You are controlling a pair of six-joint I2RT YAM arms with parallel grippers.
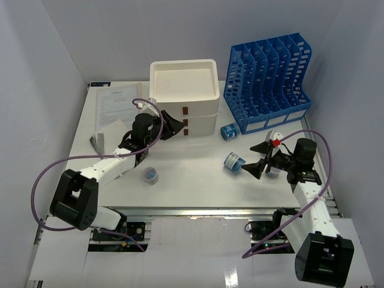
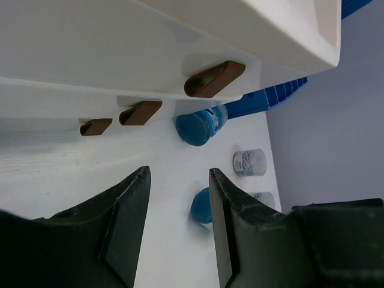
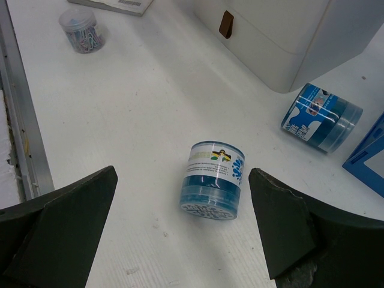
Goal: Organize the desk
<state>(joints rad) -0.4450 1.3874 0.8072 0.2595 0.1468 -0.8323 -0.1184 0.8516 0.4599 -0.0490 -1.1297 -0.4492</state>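
Note:
The desk [image 1: 192, 186] is a wide white tabletop with a metal rail [image 3: 18, 120] along its front edge. My left gripper [image 1: 177, 127] [image 2: 178, 174] stands open and empty just in front of the cream drawer box [image 1: 192, 117], facing its brown handles [image 2: 140, 112]. The top drawer [image 2: 214, 78] is shut. My right gripper [image 1: 253, 159] [image 3: 183, 173] is wide open, with a blue jar [image 3: 213, 180] [image 1: 233, 162] lying on its side between and just beyond the fingers, untouched.
A second blue jar [image 1: 228, 131] [image 3: 321, 117] lies beside the blue file rack [image 1: 267, 84]. A small jar of paper clips [image 1: 150, 175] [image 3: 83, 29] stands near the front left. Papers [image 1: 117, 105] lie at the back left, and a clear jar [image 2: 249, 162] stands by the right arm.

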